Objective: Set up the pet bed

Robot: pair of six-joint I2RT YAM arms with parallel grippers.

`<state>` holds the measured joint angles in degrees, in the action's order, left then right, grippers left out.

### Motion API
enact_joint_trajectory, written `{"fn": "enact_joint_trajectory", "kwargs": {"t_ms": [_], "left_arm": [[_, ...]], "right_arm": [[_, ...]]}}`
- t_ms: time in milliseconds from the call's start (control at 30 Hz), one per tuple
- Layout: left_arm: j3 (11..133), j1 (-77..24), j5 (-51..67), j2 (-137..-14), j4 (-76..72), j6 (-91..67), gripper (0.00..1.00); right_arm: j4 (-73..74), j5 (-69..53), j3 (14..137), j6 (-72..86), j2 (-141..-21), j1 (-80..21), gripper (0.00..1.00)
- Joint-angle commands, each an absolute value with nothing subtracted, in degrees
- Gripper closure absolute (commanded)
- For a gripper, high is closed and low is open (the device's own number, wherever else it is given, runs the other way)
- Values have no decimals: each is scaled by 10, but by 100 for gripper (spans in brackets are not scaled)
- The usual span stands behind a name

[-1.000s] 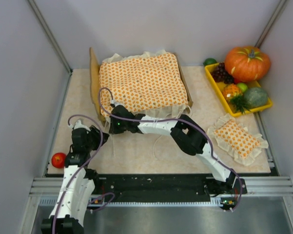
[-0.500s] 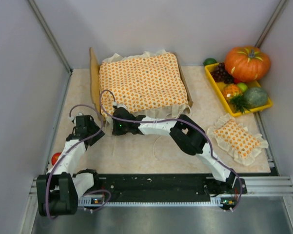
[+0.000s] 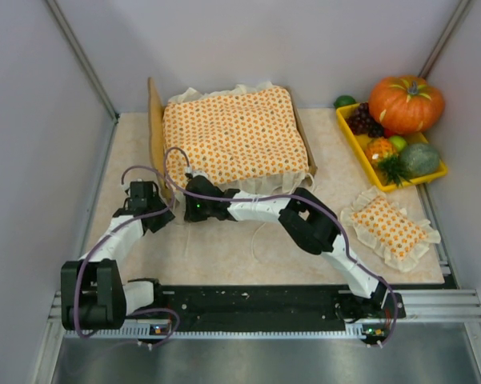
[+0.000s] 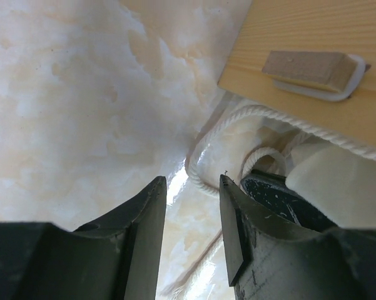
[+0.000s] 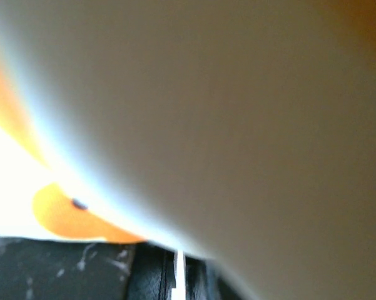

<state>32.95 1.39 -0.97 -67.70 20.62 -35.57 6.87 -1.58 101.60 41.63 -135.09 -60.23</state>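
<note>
While the table [image 3: 224, 256] is giving both arms room, I am looking first at the pet bed [image 3: 308, 156], which is sitting toward the back left with its headboard [image 3: 154, 136] upright at the left end. The orange-dotted bedspread [image 3: 236, 136] is lying over it, its near edge hanging down the front.

The right gripper [image 3: 189, 190] is pressing, jaws closed, into the near-left corner of that hanging edge. Cloth is filling its own camera, so I cannot tell whether it is actually pinching fabric.

The left gripper [image 4: 193, 187] is hovering partly open and empty just beside the headboard's foot, close to the right one.

I am judging this as dressing the corner. To do it well, I am planning to bring the left fingers in low and slowly and to avoid knocking the headboard. I am also reaching for the white cord [image 4: 238, 115] looping beneath the wood, which looks easy to snag.
</note>
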Motion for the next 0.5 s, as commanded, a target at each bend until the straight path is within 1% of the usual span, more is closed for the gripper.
{"fn": "enact_joint_trajectory", "kwargs": {"t_ms": [0, 133, 267, 300, 400, 433, 467], "left_arm": [[365, 3, -27, -714, 201, -332, 57], [377, -28, -56, -741, 215, -328, 59], [380, -52, -70, -766, 216, -333, 62], [379, -56, -74, -767, 214, -338, 68], [371, -62, -83, -779, 213, -343, 78], [367, -62, -88, -780, 210, -345, 84], [365, -62, -85, -784, 206, -348, 87]], "right_arm": [[50, -21, 1013, 413, -1328, -599, 100], [48, -20, 1011, 414, -1325, -597, 100], [48, -19, 1009, 415, -1324, -597, 100], [48, -19, 1009, 415, -1323, -597, 100], [47, -19, 1007, 414, -1321, -596, 100], [48, -20, 1006, 414, -1321, -596, 100], [48, -19, 1005, 414, -1320, -596, 100]]}}
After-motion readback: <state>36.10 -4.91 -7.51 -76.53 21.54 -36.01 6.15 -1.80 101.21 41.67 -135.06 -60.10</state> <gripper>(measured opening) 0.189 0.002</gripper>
